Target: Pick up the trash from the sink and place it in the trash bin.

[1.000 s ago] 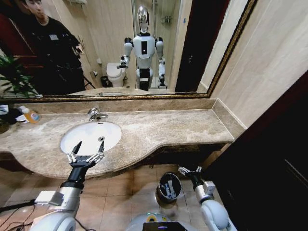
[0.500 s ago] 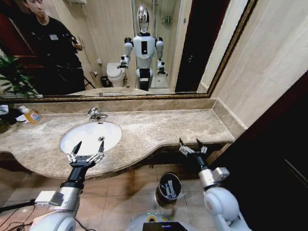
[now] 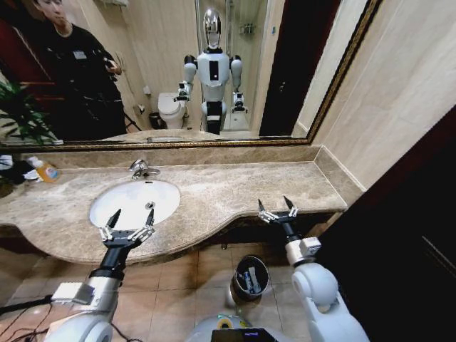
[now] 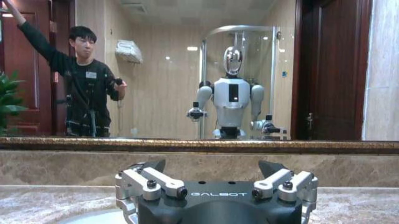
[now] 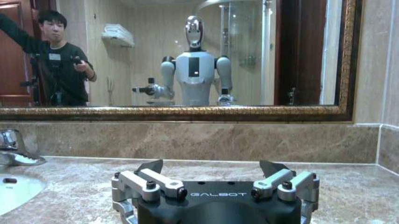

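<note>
The white oval sink (image 3: 125, 199) is set into the marble counter, with a chrome tap (image 3: 140, 169) behind it. Its basin looks bare apart from the drain. My left gripper (image 3: 133, 214) hovers open over the sink's front rim, and the wrist view shows its fingers (image 4: 153, 165) spread with nothing between them. My right gripper (image 3: 273, 203) is open and empty at the counter's front edge, right of the sink; it also appears in its own wrist view (image 5: 212, 165). The black trash bin (image 3: 241, 265) stands on the floor below, holding white and blue trash (image 3: 249, 279).
A clear bottle of orange liquid (image 3: 46, 171) stands at the counter's far left beside a plant (image 3: 21, 114). The mirror (image 3: 178, 71) runs along the back wall. A dark door (image 3: 399, 242) is close on the right. The sink's edge (image 5: 12, 189) and the tap (image 5: 12, 149) lie off to one side of the right gripper.
My right arm has risen from beside the trash bin on the floor up to the counter's front edge, with its gripper staying open. The left arm has not moved.
</note>
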Robot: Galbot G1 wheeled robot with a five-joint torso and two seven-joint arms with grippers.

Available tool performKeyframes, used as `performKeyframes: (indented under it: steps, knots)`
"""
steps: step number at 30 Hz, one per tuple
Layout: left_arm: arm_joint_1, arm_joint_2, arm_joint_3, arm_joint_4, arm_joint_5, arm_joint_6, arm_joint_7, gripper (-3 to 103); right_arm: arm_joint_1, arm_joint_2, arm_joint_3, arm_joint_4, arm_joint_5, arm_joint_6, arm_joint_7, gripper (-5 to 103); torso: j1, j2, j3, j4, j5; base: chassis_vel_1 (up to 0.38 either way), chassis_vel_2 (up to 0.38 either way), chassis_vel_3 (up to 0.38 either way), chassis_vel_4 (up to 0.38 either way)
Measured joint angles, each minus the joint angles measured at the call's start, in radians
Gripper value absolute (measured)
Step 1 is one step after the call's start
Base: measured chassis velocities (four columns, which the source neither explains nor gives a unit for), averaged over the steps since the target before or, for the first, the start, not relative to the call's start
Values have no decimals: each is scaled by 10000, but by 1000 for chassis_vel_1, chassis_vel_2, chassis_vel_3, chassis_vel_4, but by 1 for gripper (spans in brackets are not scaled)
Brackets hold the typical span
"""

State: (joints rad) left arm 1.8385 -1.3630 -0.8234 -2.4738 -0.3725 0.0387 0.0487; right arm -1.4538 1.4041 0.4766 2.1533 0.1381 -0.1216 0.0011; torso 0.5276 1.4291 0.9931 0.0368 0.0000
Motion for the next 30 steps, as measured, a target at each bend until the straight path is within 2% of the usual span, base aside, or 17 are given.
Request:
performKeyframes:
  steps: [24,30]
  knots:
    - [0,0,0,0,0,0,0,100,164,-148,172,-171,464,-127,312,100,0,0,0,0,0,0,0,0,0]
    - [0,0,0,0,0,0,0,100,87,-126,174,-78,479,-405,485,100,0,0,0,0,0,0,0,0,0]
